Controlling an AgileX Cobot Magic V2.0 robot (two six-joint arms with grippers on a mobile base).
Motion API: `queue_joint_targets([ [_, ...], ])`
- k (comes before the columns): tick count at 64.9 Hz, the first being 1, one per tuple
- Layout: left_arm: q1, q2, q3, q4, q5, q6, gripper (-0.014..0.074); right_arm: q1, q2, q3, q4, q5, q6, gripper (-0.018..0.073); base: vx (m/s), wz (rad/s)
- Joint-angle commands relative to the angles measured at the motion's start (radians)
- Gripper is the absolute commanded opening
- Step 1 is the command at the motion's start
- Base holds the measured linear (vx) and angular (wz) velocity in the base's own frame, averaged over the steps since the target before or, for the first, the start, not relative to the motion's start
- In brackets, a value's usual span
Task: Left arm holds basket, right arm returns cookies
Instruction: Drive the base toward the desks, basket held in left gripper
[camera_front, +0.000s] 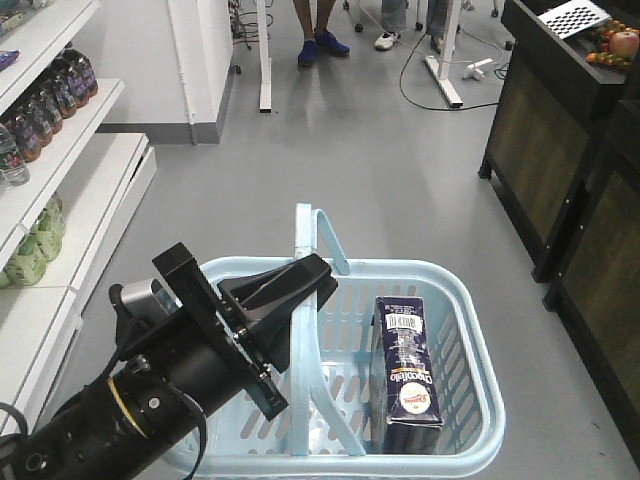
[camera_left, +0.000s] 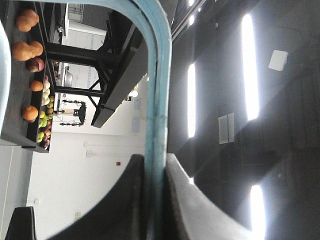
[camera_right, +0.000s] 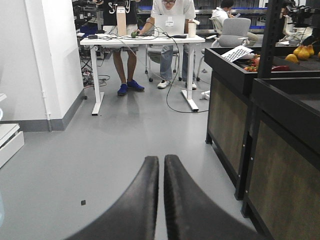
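The light blue basket (camera_front: 470, 330) hangs low in the front view. My left arm (camera_front: 150, 400) reaches in from the lower left, and its gripper (camera_front: 305, 285) is shut on the basket's handle (camera_front: 318, 235). In the left wrist view the blue handle (camera_left: 156, 100) runs up between the two black fingers (camera_left: 125, 200). The navy cookie box (camera_front: 407, 375) stands inside the basket on the right side, barcode end up. My right gripper (camera_right: 161, 162) shows only in its wrist view, shut and empty, pointing over the grey floor.
White shelves (camera_front: 60, 180) with bottled drinks line the left. A dark wooden counter (camera_front: 570, 150) with fruit stands on the right. A white desk (camera_right: 145, 42) with people at it is far ahead, with cables on the floor.
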Motion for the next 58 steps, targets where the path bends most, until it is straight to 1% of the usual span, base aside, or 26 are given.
queue_joint_targets([
  [1, -0.007, -0.039, -0.029, -0.011, -0.28, -0.003, -0.0003, -0.004, -0.006, 0.017, -0.008, -0.073, -0.006, -0.0006, 0.33, 0.04],
  [58, -0.007, -0.039, -0.029, -0.011, -0.28, -0.003, -0.0003, -0.004, -0.006, 0.017, -0.008, -0.073, -0.006, -0.0006, 0.38, 0.04],
])
